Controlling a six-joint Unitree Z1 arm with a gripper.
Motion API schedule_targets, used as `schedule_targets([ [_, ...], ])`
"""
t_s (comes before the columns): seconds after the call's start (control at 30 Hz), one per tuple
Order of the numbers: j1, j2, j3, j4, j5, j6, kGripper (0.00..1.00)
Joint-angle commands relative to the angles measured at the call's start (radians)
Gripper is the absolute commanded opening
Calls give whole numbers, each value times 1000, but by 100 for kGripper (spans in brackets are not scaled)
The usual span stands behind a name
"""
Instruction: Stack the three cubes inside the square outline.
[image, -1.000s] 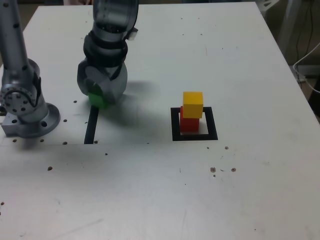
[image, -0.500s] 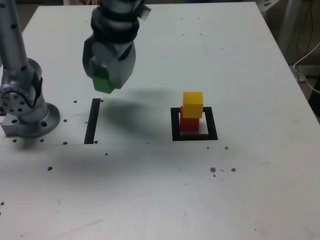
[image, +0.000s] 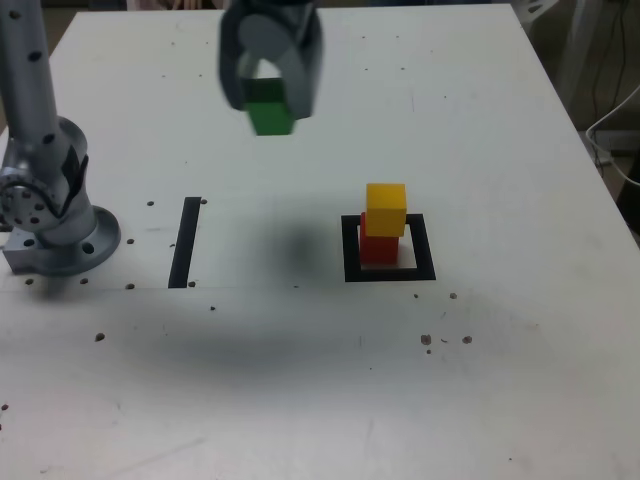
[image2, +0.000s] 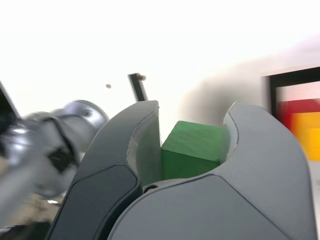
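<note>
1. grips the green cube (image2: 192, 145) above the table (image: 480, 110), between both fingers of the pincer (image2: 194, 114), closed snugly on it.
2. encloses the red cube (image: 379, 250) within the square outline (image: 352, 250).
3. bears the yellow cube (image: 386, 210) atop that, to the exterior view's right of the pincer.

Green cube (image2: 192, 147): solid, held off the table, tilted in wrist view. Yellow cube (image: 386, 210) sits on red cube (image: 379, 245), offset slightly, inside black square outline (image: 425, 247), white centre.

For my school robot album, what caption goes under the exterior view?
Gripper lifts green cube while yellow cube sits on red cube.
</note>
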Motion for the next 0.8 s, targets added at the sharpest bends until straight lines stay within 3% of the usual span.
schedule_targets([
  [0.0, -12, 16, -95, 33, -7, -64, 3],
  [0.3, -49, 65, -147, 35, 15, -252, 1],
  [0.77, -148, 188, -294, 37, 33, -265, 0],
])
